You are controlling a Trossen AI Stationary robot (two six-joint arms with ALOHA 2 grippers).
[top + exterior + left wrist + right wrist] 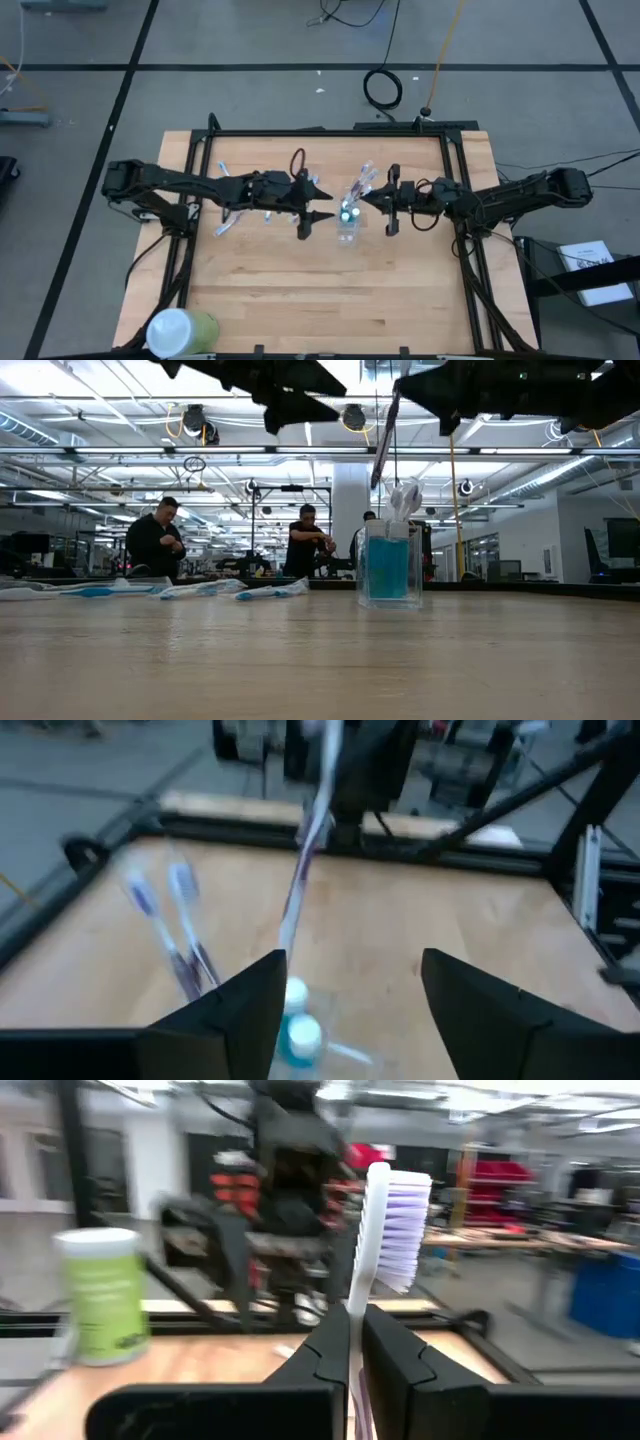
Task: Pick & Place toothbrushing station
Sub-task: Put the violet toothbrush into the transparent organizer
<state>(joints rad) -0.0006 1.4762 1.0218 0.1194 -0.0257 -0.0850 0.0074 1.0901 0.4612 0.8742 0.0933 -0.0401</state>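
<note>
A small clear cup (pixel 347 224) stands upright on the table's middle, with blue and white things in it (pixel 389 565). My right gripper (pixel 372 197) is just right of it and higher, shut on a pinkish-purple toothbrush (pixel 378 1220). My left gripper (pixel 316 211) hovers open and empty just left of the cup, which shows low between its fingers (pixel 298 1032). In the low view the brush (pixel 386 435) slants down toward the cup's mouth. I cannot tell whether its lower end is inside. Several blue-and-white toothbrushes (pixel 226 214) lie flat on the table's left part. My right gripper pinches the brush's white stem just below the bristle head (pixel 356 1315) between its two fingers. The fingers come level from the table's right and lie across the brush. The brush stands nearly upright with its head up. Its handle (pixel 300 870) hangs below the fingers, over the cup.
A large pale-green cylindrical container (pixel 181 331) stands at the table's near left corner. A black frame (pixel 330 133) runs along the table's far and side edges. Bare wood lies near of the cup. People (pixel 160 540) stand in the room beyond the table.
</note>
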